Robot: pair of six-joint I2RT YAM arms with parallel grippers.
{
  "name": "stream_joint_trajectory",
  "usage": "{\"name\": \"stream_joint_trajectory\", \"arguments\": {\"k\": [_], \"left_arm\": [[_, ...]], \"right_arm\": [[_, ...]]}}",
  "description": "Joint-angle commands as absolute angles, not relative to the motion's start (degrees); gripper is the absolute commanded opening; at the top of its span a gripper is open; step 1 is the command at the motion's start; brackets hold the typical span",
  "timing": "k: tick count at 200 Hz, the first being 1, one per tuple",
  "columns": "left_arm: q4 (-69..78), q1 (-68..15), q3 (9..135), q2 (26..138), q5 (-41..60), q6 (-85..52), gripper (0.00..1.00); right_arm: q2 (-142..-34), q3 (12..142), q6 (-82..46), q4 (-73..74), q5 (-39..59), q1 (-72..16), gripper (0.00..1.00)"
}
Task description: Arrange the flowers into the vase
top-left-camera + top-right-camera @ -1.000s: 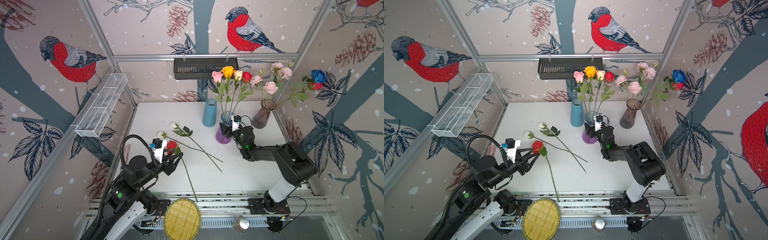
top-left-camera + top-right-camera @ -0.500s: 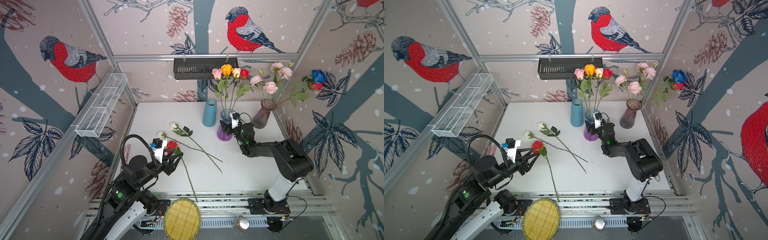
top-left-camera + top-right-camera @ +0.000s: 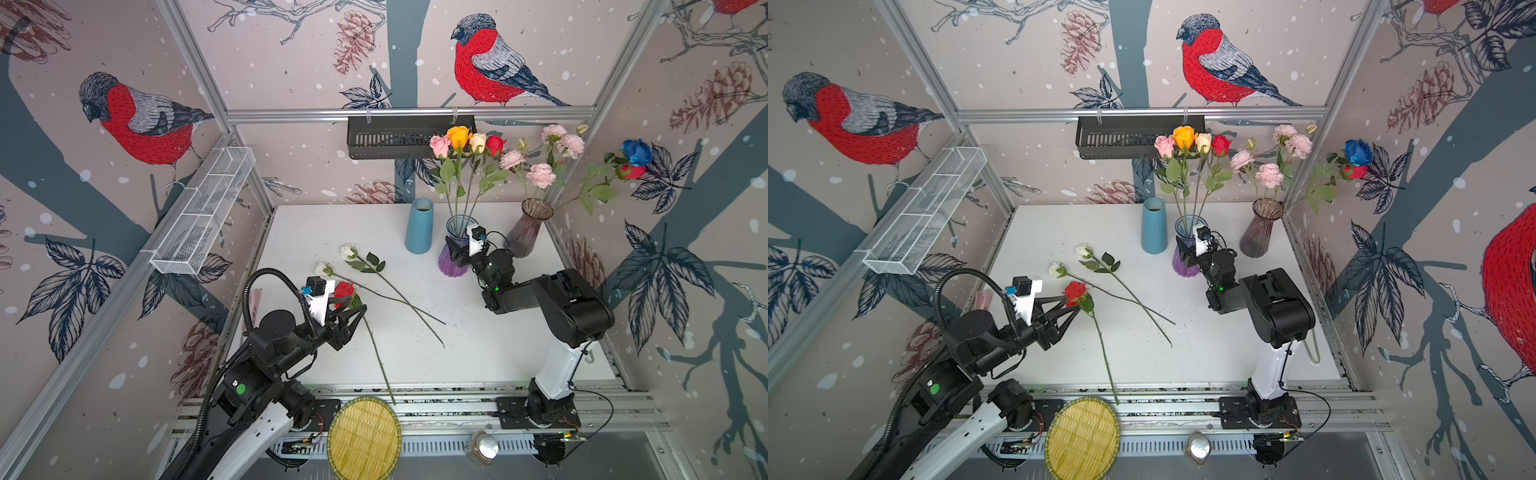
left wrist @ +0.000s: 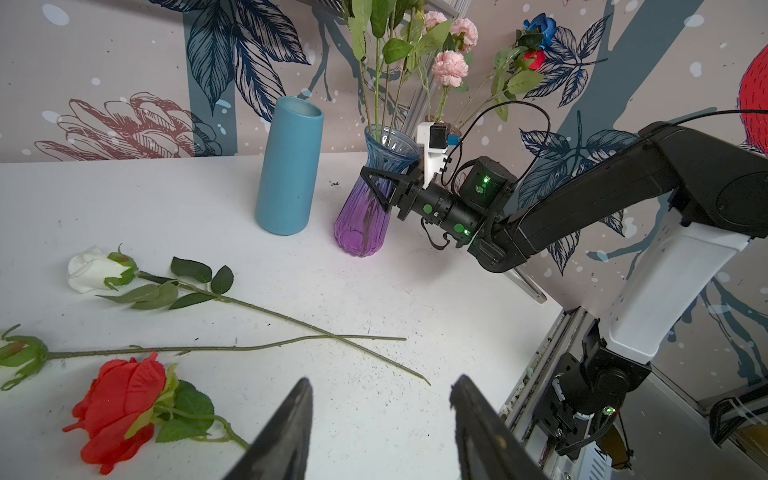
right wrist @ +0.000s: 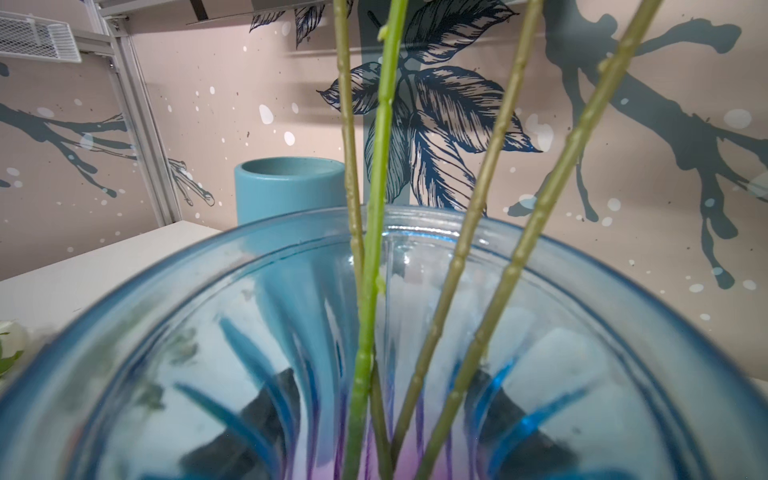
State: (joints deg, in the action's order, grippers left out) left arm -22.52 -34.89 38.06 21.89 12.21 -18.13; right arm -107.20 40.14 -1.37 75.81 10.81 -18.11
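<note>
Two black-and-white robot arms on a rail along the near edge of a flat white bench (image 3: 478, 357): the left arm (image 3: 274, 332) over the near-left part, the right arm (image 3: 569, 307) stretched toward the far middle. On the left wall, a long white wire-mesh basket (image 3: 203, 212); on the far wall, a black slotted metal rack (image 3: 395, 137). Past the near edge, by the rail, a round yellow woven tray (image 3: 363, 436).

Three vases along the far side: a matte blue ceramic cylinder vase (image 3: 419, 226), just right of it a ribbed glass vase (image 3: 449, 269) fading from blue rim to purple base, and farther right a smoky brown glass vase (image 3: 528, 232).

Clamped round the narrow waist of the ribbed glass vase: the right pincer (image 4: 380, 183), one black finger on each side, both seen through the glass from the right wrist. Spread and empty beside the red bloom on the bench: the left pincer (image 4: 380, 382), one finger crossing above that stem.

In the ribbed glass vase, a pink rose (image 3: 439, 145), an orange rose (image 3: 458, 135), a peach rose (image 3: 478, 141) and a red rose (image 3: 494, 144). In the brown vase, pink peonies (image 3: 540, 174), plus a blue rose (image 3: 636, 151) leaning far right.

Flat on the bench, left of middle: a loose red rose (image 3: 344, 289), stem running to the near edge, and farther back two white roses (image 3: 348, 251), stems crossing.
</note>
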Motion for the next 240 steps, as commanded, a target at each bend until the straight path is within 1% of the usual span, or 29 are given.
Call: {"name": "stream_joint_trajectory", "arguments": {"k": [1,50,114,133,151,156,163,170,199,222,240], "left_arm": [[-20.9,-34.8,38.1,21.8,12.66,-17.95,0.54],[-20.96,-34.8,38.14,22.13,12.48,-18.0,0.54],[-21.03,-34.76,38.14,22.49,12.22,-18.01,0.54],[-21.05,-34.8,38.14,22.6,12.22,-18.01,0.54],[-21.06,-34.8,38.14,22.58,12.22,-18.0,0.54],[-21.03,-34.8,38.14,22.61,12.22,-17.97,0.54],[-21.08,-34.8,38.14,22.62,12.22,-18.02,0.54],[-21.08,-34.8,38.14,22.67,12.22,-18.01,0.54],[-21.06,-34.8,38.14,22.33,12.22,-18.02,0.54],[-20.97,-34.8,38.14,22.25,12.3,-18.01,0.54],[-21.0,-34.8,38.1,22.33,12.39,-18.02,0.54]], "right_arm": [[-108.37,42.27,-0.57,80.9,11.44,-17.03,0.57],[-111.17,45.95,-0.96,79.67,14.3,-14.03,0.57],[-112.94,48.59,-1.0,77.09,19.03,-13.05,0.58],[-113.12,48.73,-1.4,76.88,19.08,-13.09,0.64],[-113.04,48.4,-2.8,77.16,18.46,-12.93,0.66],[-113.03,48.06,-3.32,77.54,18.37,-12.83,0.69],[-112.9,47.61,-3.86,78.29,18.11,-12.69,0.77],[-112.65,47.04,-4.13,78.77,17.86,-12.64,0.82],[-111.08,44.95,-4.22,80.26,17.77,-12.57,0.94],[-109.16,43.15,-4.22,80.62,18.02,-12.65,0.99],[-106.94,41.38,-4.28,80.97,17.94,-12.72,0.99]]}}
